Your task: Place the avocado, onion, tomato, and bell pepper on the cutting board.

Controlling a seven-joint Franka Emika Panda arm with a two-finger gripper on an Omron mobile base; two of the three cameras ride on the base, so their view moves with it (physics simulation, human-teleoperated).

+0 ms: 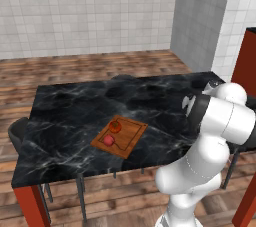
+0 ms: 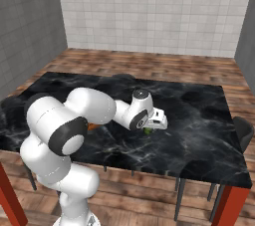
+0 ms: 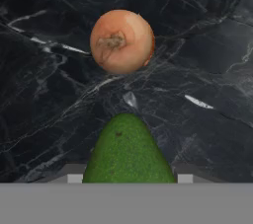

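Bench: a black marble-veined bench point(image 1: 65, 121) on red legs, standing on a wooden plank floor point(image 1: 90, 68) before white tiled walls.
Cutting board: the flat rectangular brown wooden cutting board point(image 1: 131, 136) lies on the bench, near its front edge in the left base view.
On the board: a round orange-red piece with a greenish top point(image 1: 115, 126) and a smaller red piece point(image 1: 109, 140) sit on it, near each other but apart.
Avocado: the bright green, rounded, tapering avocado point(image 3: 128, 153) rises at the bottom of the hand view, close under the hand; in the right base view a bit of green point(image 2: 148, 131) shows just below the white hand.
Onion: the pale tan-orange ball of an onion point(image 3: 122, 41) rests on the dark bench beyond the avocado, apart from it.
Gripper: the gripper point(image 2: 155, 122) is low over the bench, well apart from the board.
Jaws: open about the avocado's width; the fingertips show on either side of it.
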